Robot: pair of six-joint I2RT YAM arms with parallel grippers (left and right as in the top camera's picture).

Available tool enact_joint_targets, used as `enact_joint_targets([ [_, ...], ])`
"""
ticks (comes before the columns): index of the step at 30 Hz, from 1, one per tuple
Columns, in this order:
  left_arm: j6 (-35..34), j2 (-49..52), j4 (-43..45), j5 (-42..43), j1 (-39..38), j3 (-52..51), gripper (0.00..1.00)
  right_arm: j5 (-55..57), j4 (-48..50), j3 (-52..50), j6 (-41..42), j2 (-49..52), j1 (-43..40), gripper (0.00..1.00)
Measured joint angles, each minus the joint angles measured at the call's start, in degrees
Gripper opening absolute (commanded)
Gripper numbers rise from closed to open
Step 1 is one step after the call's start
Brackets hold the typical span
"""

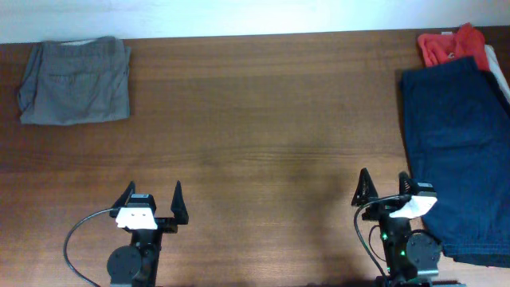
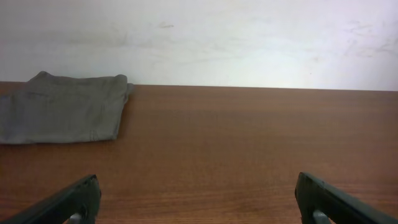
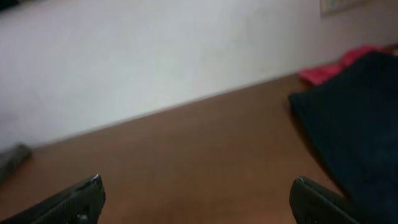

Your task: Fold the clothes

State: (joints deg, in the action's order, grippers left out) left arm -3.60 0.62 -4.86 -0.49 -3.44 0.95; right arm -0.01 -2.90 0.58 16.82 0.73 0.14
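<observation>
The grey-taupe shorts (image 1: 76, 81) lie folded at the table's far left corner; they also show in the left wrist view (image 2: 62, 107). The navy blue shorts (image 1: 458, 151) lie spread flat along the right side, also in the right wrist view (image 3: 357, 118). A red garment (image 1: 450, 44) lies bunched at the far right corner, also in the right wrist view (image 3: 333, 67). My left gripper (image 1: 151, 195) is open and empty near the front edge, far from the grey shorts. My right gripper (image 1: 386, 185) is open and empty, just left of the navy shorts.
A brown wooden table (image 1: 263, 135) with a white wall behind it. A white cloth edge (image 1: 498, 68) shows beside the red garment at the right edge. A black cable (image 1: 76, 239) loops by the left arm's base.
</observation>
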Motion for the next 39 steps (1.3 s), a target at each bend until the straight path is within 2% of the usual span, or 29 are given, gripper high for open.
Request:
enact_joint_targets([
  [9,0.0,0.0,0.0,0.0,0.0,0.0,0.99,0.0,-1.3,0.0,-13.7,0.0,0.0,0.98],
  [39,0.0,0.0,0.0,0.0,0.0,0.0,0.99,-0.2,-1.3,0.0,-12.3,0.0,0.0,0.98],
])
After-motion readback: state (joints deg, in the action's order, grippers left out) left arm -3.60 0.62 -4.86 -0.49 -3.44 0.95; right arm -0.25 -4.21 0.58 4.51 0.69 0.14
